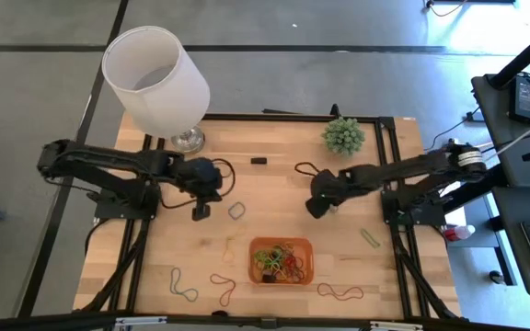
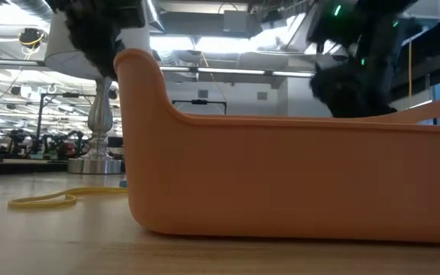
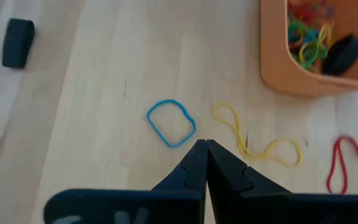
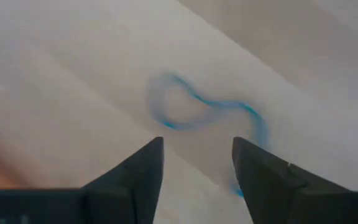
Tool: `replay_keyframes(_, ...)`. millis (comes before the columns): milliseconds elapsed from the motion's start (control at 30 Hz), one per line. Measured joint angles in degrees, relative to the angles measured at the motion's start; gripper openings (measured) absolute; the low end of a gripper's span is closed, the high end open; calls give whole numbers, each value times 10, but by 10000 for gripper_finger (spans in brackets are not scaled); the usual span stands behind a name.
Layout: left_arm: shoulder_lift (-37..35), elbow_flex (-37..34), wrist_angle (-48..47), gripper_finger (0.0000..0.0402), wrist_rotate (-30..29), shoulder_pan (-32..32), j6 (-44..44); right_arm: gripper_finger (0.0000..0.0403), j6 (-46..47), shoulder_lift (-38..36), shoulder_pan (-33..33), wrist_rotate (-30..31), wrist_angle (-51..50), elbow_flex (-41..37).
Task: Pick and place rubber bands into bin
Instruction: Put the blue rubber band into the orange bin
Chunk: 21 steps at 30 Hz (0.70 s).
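Observation:
The orange bin (image 1: 282, 260) sits near the table's near edge and holds several coloured rubber bands (image 1: 279, 261). Loose bands lie flat on the wood: a blue one (image 1: 236, 211), a yellow one (image 1: 229, 246), a green one (image 1: 370, 238), red ones (image 1: 224, 287) (image 1: 339, 292) and a bluish one (image 1: 184, 285). My left gripper (image 1: 201, 210) (image 3: 205, 146) is shut and empty, just left of the blue band (image 3: 171, 122) and the yellow band (image 3: 257, 140). My right gripper (image 1: 316, 207) (image 4: 197, 142) is open above the table, and a blurred blue band (image 4: 210, 112) lies ahead of its fingers.
A white lampshade (image 1: 157, 78) on a metal base (image 1: 188, 140) stands at the far left. A small green plant (image 1: 343, 135) stands at the far edge. Small black pieces lie on the wood (image 1: 259, 160) (image 3: 17, 42). In the low view the bin wall (image 2: 281, 176) fills the foreground.

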Motion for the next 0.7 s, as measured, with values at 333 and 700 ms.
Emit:
replay_keyframes(333,-72,-71,20,3,38,61,44,154,-16,107,-59,-45,-65,13)
replay_keyframes(700,-71,-71,18,3,72,84,85,16,5,166,-64,-62,-68,22)
